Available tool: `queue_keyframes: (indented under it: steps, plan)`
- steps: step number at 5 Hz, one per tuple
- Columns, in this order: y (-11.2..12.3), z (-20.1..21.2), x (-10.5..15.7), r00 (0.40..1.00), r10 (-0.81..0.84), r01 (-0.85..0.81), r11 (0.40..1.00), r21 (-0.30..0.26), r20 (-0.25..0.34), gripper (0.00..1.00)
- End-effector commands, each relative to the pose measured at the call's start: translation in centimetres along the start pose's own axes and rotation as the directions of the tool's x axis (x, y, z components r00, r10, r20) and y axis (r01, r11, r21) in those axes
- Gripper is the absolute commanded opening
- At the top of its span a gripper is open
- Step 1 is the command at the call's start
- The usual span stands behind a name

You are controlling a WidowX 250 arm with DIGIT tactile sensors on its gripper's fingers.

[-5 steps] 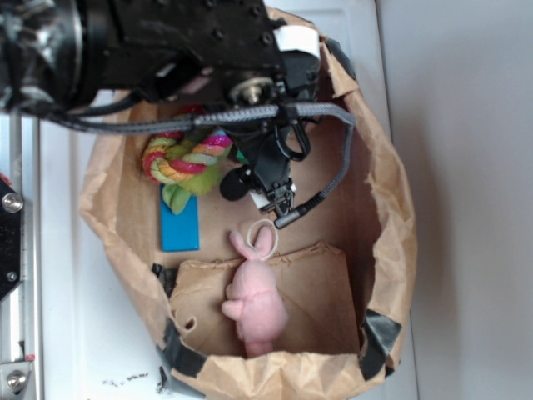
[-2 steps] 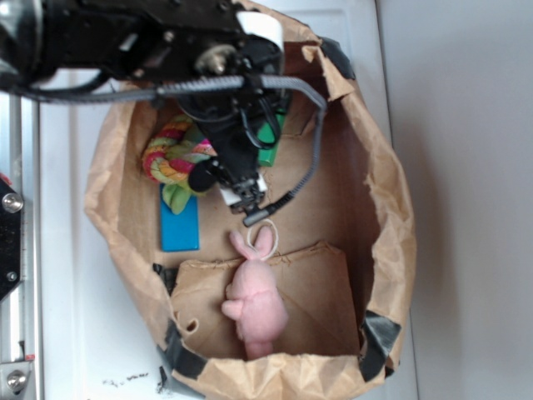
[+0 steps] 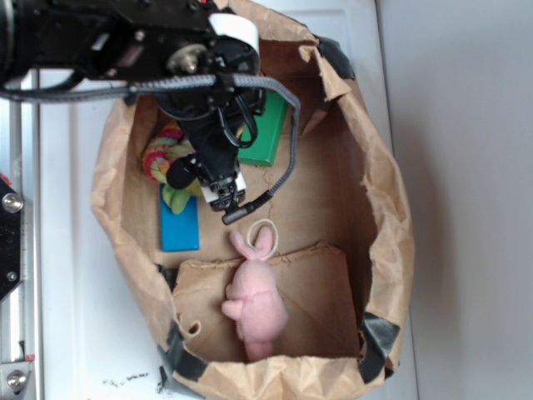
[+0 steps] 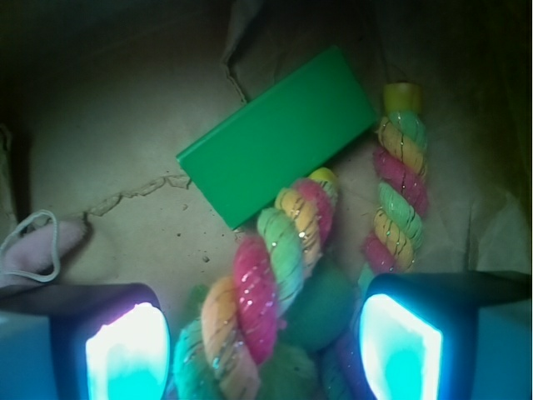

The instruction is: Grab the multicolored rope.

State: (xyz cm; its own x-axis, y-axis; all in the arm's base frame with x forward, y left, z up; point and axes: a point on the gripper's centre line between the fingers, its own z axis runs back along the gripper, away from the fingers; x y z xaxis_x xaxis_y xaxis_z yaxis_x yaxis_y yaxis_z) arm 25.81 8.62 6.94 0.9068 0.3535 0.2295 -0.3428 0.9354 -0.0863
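Inside the brown paper bag (image 3: 379, 175), the gripper (image 4: 265, 337) hangs over the multicolored rope (image 4: 258, 292), jaws spread wide, 1 finger (image 4: 125, 350) glowing on each side of the rope's thick twisted strand. Nothing is pinched between them. From outside, the rope (image 3: 160, 158) sits near the bag's left wall, partly hidden under the black arm (image 3: 125, 46). Its upper strand lies against the green block (image 4: 275, 146) in the wrist view. Just below the rope lies a blue block (image 3: 180, 227), and further down the pink plush bunny (image 3: 254, 300) rests on a cardboard flap (image 3: 321, 300).
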Motion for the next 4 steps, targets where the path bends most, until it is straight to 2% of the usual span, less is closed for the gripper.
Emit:
queue_keyframes:
  steps: [1,2,4]
  plan:
    - [0.8,0.4,1.6,0.999,0.038,-0.039,0.999,0.023,0.036,1.0]
    - [0.0,-0.2,1.3,0.999,0.044,-0.045,0.998,0.043,0.027,1.0]
    - [-0.8,-0.4,0.4,0.999,0.022,-0.023,0.999,0.038,0.023,1.0]
